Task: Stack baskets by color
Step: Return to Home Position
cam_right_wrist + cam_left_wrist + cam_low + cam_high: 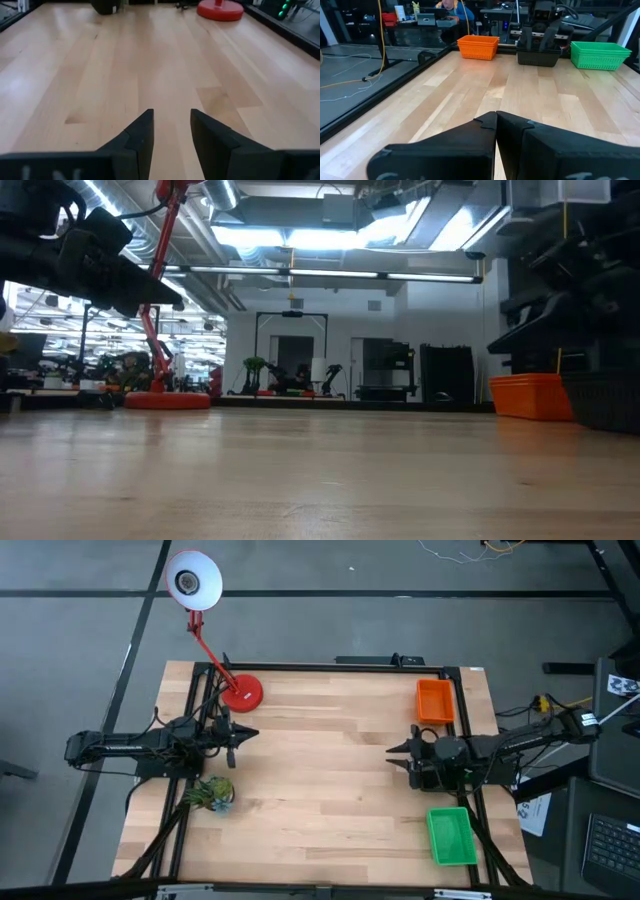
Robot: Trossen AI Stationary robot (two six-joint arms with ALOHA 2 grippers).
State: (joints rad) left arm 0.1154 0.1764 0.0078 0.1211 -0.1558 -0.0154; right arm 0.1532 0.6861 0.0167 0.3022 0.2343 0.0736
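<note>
An orange basket (pixel 434 700) sits on the table at the far right, also seen as an orange basket (pixel 478 47) in the left wrist view. A green basket (pixel 451 835) sits at the near right. Between them a black basket (pixel 537 58) stands under my right arm, which mostly hides it from above. My right gripper (pixel 171 120) is open over bare wood, just left of the black basket, with nothing between its fingers. My left gripper (pixel 252 734) is shut and empty at the table's left side, pointing level toward the right.
A red round lamp base (pixel 242 692) stands at the far left, its white head (pixel 193 580) beyond the table. A small green plant (pixel 212 792) is at the near left. Black frame rails (pixel 468 700) run along the table's sides. Bare wood lies between the arms.
</note>
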